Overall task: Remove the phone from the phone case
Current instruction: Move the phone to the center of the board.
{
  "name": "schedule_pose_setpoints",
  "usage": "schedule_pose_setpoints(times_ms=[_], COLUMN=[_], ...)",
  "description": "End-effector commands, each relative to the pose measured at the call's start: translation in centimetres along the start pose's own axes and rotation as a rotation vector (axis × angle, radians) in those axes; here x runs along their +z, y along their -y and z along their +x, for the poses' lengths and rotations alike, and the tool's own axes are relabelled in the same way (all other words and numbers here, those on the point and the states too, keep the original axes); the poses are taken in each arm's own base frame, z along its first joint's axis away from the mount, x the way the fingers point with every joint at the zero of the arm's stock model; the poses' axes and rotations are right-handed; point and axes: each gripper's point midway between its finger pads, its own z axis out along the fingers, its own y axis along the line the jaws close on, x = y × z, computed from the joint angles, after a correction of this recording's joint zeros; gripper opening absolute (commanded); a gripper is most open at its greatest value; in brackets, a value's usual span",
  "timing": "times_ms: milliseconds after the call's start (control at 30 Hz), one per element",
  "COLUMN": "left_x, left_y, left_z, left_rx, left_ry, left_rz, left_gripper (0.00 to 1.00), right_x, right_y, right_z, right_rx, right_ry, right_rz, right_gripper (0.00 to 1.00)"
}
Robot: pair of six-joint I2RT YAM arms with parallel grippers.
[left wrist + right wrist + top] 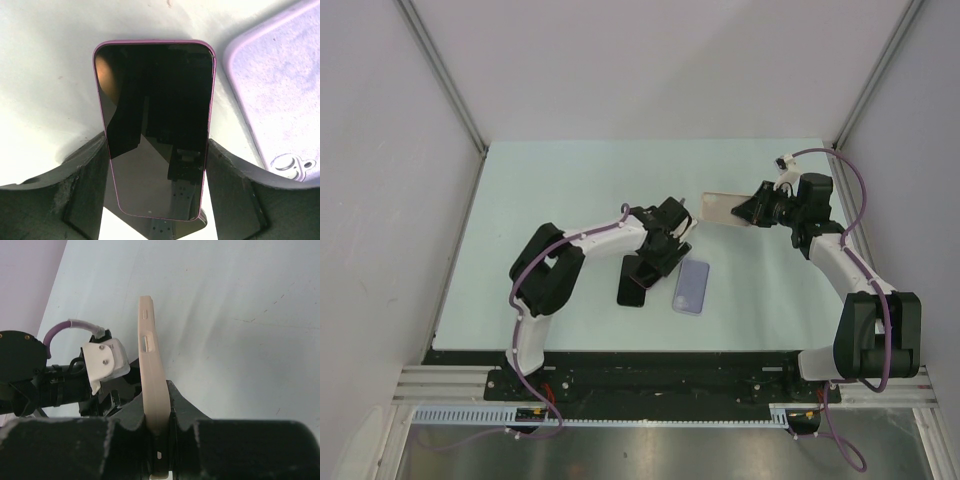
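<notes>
1. One phone (157,130) is what I am watching. It lies screen up near the middle of the tabletop (570,190), dark glass with a thin magenta rim. I cannot tell whether that rim is the phone's own frame or a slim cover.
2. The left jaws stand on either side of the phone's middle part, one against each long edge, pinching it across its width. In the left wrist view both sides look flush with the rim, and I can make out no gap.
3. From overhead the phone's near end overlaps another dark, flat thing lying under it. I cannot tell whether the gripped part is raised at all.
4. Just to the right of the phone lies a lilac case (692,288), flat and turned at an angle to it, with a narrow strip of tabletop between them. The left wrist view shows its fuzzy surface and a small ring-shaped mark near one corner.
5. Farther back and to the right, the right jaws are pressed together on one end of a beige case (150,370). They hold it clear of the tabletop, and in the right wrist view it stands on edge. Two small slots show along its side.
6. The free end of the beige case points toward the left arm (590,240). It comes near that arm's wrist without touching it, as far as the overhead view shows.
</notes>
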Motion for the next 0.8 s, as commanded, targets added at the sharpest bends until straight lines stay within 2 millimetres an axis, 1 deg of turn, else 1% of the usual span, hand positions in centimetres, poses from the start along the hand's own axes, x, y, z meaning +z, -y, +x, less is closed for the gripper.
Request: schedule_pose_setpoints(times_ms=[0,33,67,100,133,167,200,233,267,333,367,433,467,533,567,600,633,667,700,733,767], left_x=[-1.6,-1.7,-2.0,-2.2,-2.2,-2.5,-2.7,-2.7,-2.8,-2.8,-2.5,-2.2,-1.8,-1.3,-1.4,-0.6,-0.3,-0.5,0.6,0.8,0.7], left_y=[-2.4,-2.7,-3.1,-3.9,-4.3,-5.2,-5.7,-6.2,-7.3,-8.4,-9.5,-10.5,-11.5,-12.2,-13.1,-13.4,-13.8,-14.6,-14.8,-15.2,-16.1], left_z=[-3.7,-4.0,-4.7,-5.0,-5.3,-6.0,-6.6,-7.0,-7.9,-8.9,-9.6,-10.1,-10.6,-11.0,-11.6,-11.5,-11.6,-12.2,-11.9,-12.1,-12.8], left_rx=[-0.061,-0.07,-0.082,-0.107,-0.119,-0.142,-0.162,-0.178,-0.206,-0.252,-0.282,-0.333,-0.366,-0.421,-0.446,-0.477,-0.498,-0.52,-0.543,-0.556,-0.584], left_ry=[0.097,0.102,0.12,0.127,0.133,0.152,0.165,0.174,0.192,0.214,0.224,0.233,0.242,0.244,0.26,0.252,0.253,0.27,0.253,0.257,0.278], left_rz=[-0.031,-0.035,-0.04,-0.051,-0.053,-0.063,-0.07,-0.073,-0.085,-0.093,-0.103,-0.112,-0.119,-0.113,-0.117,-0.118,-0.12,-0.121,-0.123,-0.119,-0.136], left_gripper=[0.24,0.23,0.23,0.23,0.23,0.23,0.24,0.23,0.24,0.23,0.24,0.24,0.24,0.24,0.23,0.23,0.23,0.23,0.23,0.23,0.27], right_x=[-0.6,-0.6,-0.6,-0.7,-0.7,-0.7,-0.6,-0.6,-0.6,-0.6,-0.5,-0.6,-0.6,-0.5,-0.4,-0.4,-0.4,-0.3,-0.2,-0.2,-0.1], right_y=[-1.5,-1.6,-1.6,-1.5,-1.5,-1.4,-1.4,-1.4,-1.3,-1.3,-1.3,-1.0,-1.1,-0.9,-0.8,-0.7,-0.7,-0.6,-0.5,-0.5,-0.4], right_z=[-1.9,-2.0,-2.0,-2.0,-2.0,-2.1,-2.0,-2.0,-2.0,-2.0,-2.0,-2.1,-2.1,-2.1,-2.0,-2.1,-2.0,-1.9,-2.0,-1.9,-1.9], right_rx=[-0.046,-0.047,-0.046,-0.045,-0.045,-0.044,-0.043,-0.045,-0.043,-0.042,-0.044,-0.043,-0.046,-0.046,-0.046,-0.044,-0.044,-0.041,-0.045,-0.042,-0.041], right_ry=[0.054,0.055,0.055,0.057,0.056,0.058,0.055,0.058,0.058,0.059,0.058,0.061,0.062,0.062,0.061,0.061,0.059,0.056,0.058,0.056,0.056], right_rz=[-0.037,-0.037,-0.037,-0.035,-0.036,-0.032,-0.034,-0.032,-0.029,-0.027,-0.027,-0.018,-0.019,-0.016,-0.013,-0.01,-0.011,-0.008,-0.006,-0.005,-0.003], right_gripper=[0.0,0.0,0.0,0.0,0.0,0.0,0.0,0.0,0.0,0.0,0.0,0.0,0.0,0.0,0.0,0.0,0.0,0.0,0.0,0.0,0.0])
